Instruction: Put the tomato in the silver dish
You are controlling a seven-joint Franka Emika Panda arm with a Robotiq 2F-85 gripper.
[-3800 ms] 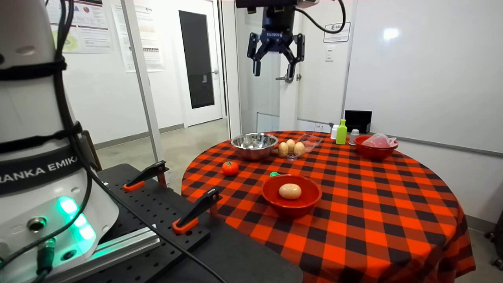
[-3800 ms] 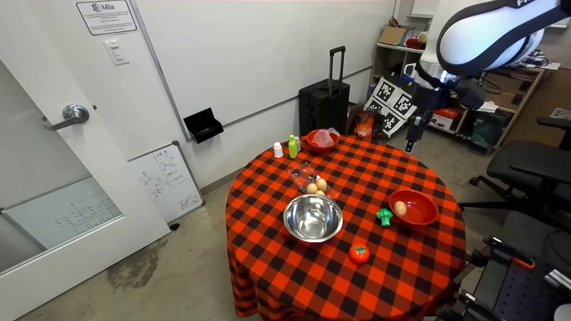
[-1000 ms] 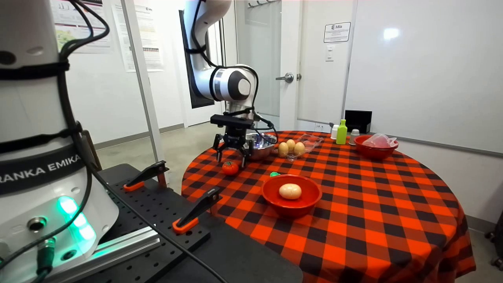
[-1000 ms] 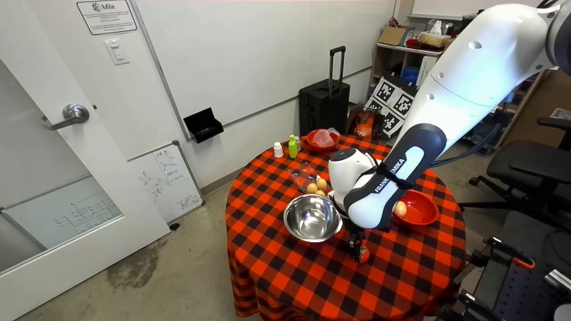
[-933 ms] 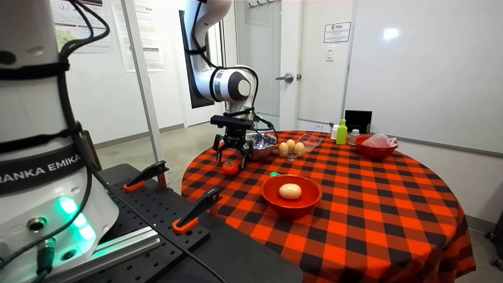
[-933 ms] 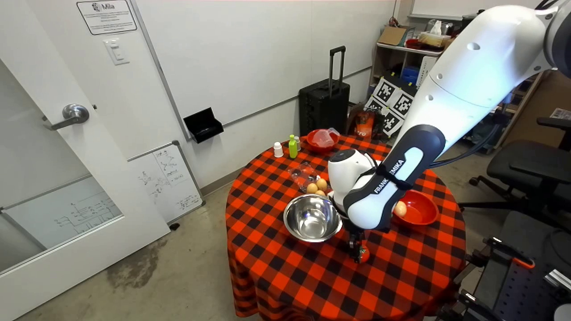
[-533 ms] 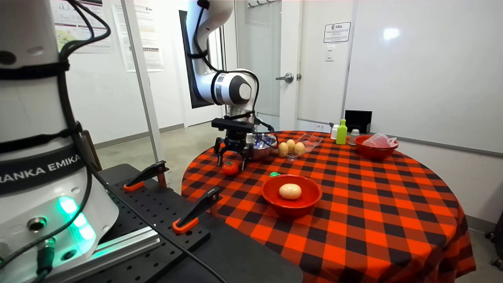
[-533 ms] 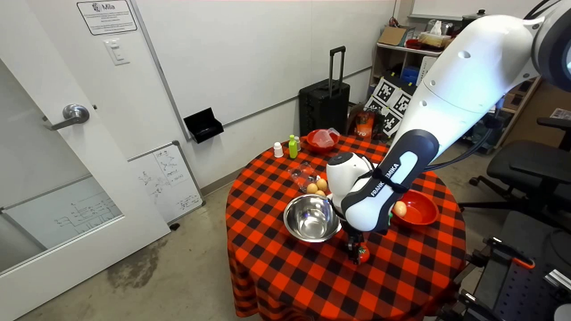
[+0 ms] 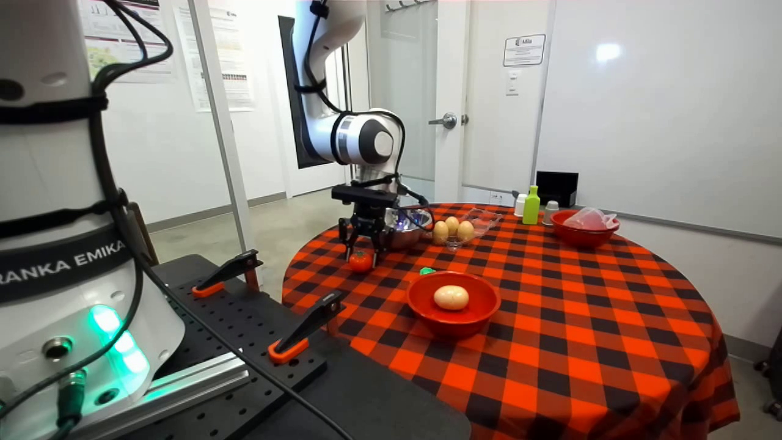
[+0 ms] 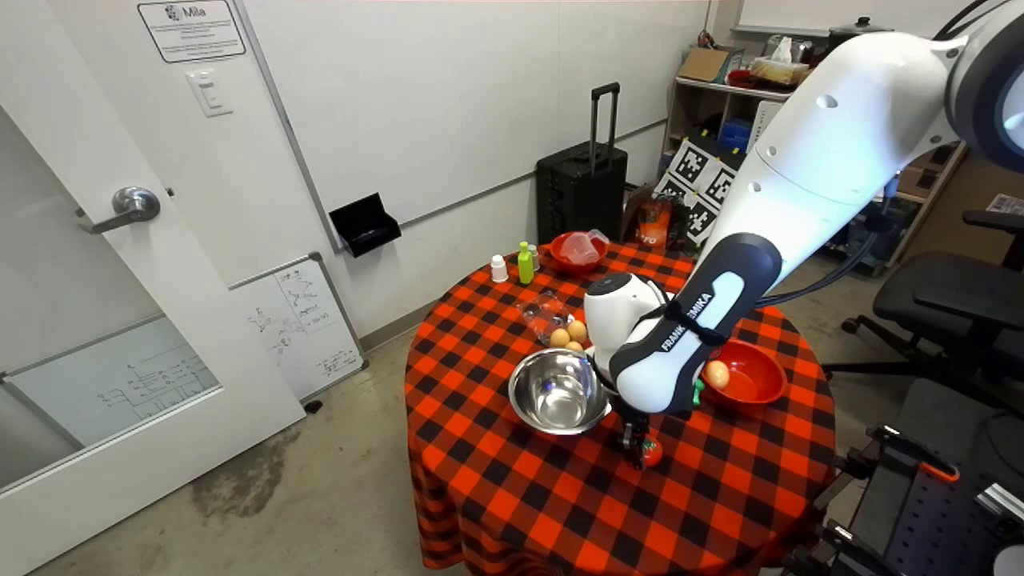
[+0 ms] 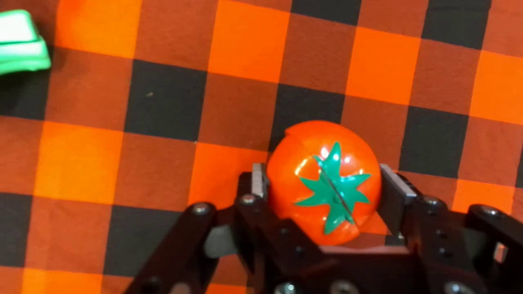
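The red tomato [image 11: 286,175] with its green star-shaped top sits between the fingers of my gripper [image 11: 325,181] in the wrist view. The left pad [image 11: 258,179] and the right pad [image 11: 394,188] press against opposite sides, so the gripper is shut on it. In an exterior view the tomato [image 9: 360,263] is low at the tablecloth; whether it still rests there I cannot tell. The silver dish [image 10: 558,392] stands close by on the table, with nothing inside. In an exterior view the arm partly hides the dish [image 9: 408,237].
A red bowl [image 9: 455,324] holding a pale egg [image 9: 451,297] stands nearby, with a green piece [image 11: 24,45] beside it. Brown eggs [image 9: 452,230] and a clear carton [image 9: 482,221] lie past the dish. Farther off are a green bottle [image 9: 531,206] and another red bowl [image 9: 583,235].
Earlier my gripper came down from high above the table to the tomato. Over the last second it sank slightly, and its fingers closed in on the tomato, which shifted a little.
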